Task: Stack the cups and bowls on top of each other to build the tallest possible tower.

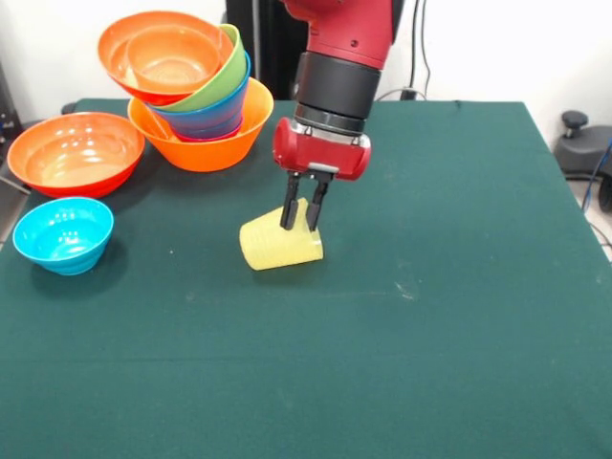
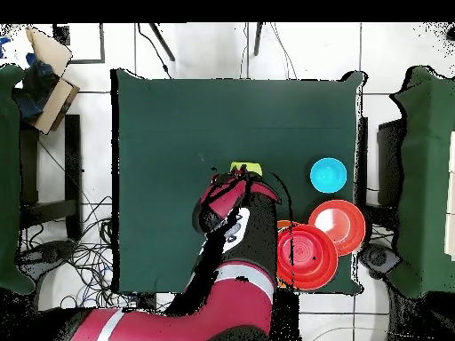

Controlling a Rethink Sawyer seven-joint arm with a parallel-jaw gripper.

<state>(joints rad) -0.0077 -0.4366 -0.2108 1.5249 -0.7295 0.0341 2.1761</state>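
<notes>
The pale-yellow cup (image 1: 277,247) lies tilted on the green table just in front of the arm; only its edge shows in the overhead view (image 2: 244,167). My gripper (image 1: 299,227) comes down at a slant on it, its two fingers closed across the cup's raised wall. The tower stands at the back left: a large light-orange bowl (image 1: 225,143) holds a blue bowl (image 1: 215,120), a lime-green bowl (image 1: 222,81) and tilted orange bowls (image 1: 167,53) on top. It also shows in the overhead view (image 2: 307,256), partly hidden by the arm.
A wide red-orange bowl (image 1: 75,153) sits alone at the left edge, with a small cyan bowl (image 1: 62,234) in front of it. The table (image 1: 459,287) stretches out to the right and front of the cup.
</notes>
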